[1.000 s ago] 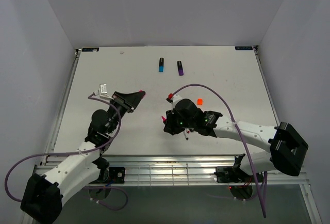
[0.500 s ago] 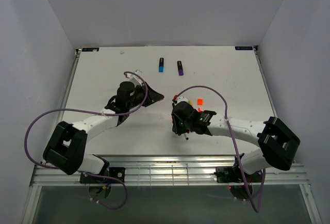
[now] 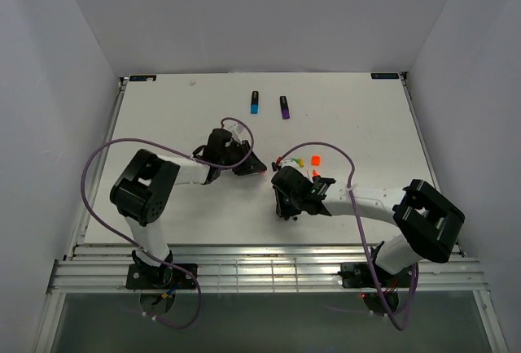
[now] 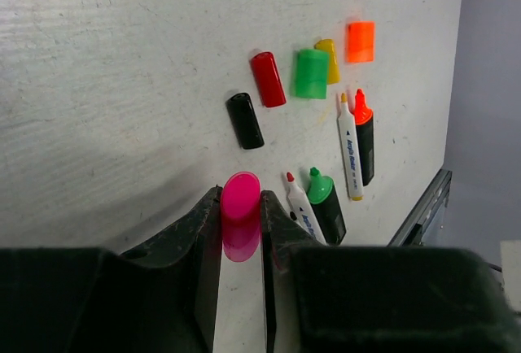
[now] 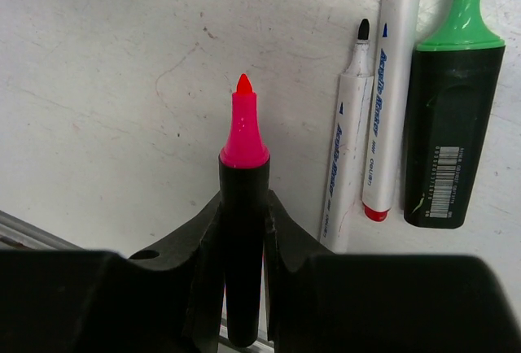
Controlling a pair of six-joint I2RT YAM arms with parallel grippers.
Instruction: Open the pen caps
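In the left wrist view my left gripper [image 4: 240, 196] is shut on a pink pen cap [image 4: 241, 216], held just above the table. From above, the left gripper [image 3: 249, 163] sits left of the pile of caps. My right gripper [image 5: 244, 200] is shut on a black marker [image 5: 243, 176] whose bare pink tip [image 5: 242, 129] points away; the top view shows this gripper [image 3: 285, 198] low at the table's middle. Loose pen caps lie ahead of the left gripper: black [image 4: 245, 120], red [image 4: 268, 79], green [image 4: 311, 73], yellow [image 4: 328, 50] and orange [image 4: 361, 41].
Uncapped pens lie by the caps: a green-tipped marker [image 5: 452, 125], an orange-tipped marker [image 4: 363, 145] and three thin white pens [image 5: 350, 166] [image 5: 389, 109]. At the far side lie a blue-capped marker [image 3: 255, 102] and a purple-capped marker [image 3: 285, 107]. The table's near edge is close behind the right gripper.
My left arm has swung right and stretched toward the table's middle, carrying the pink cap. The right gripper has shifted slightly nearer and rightward with the marker.
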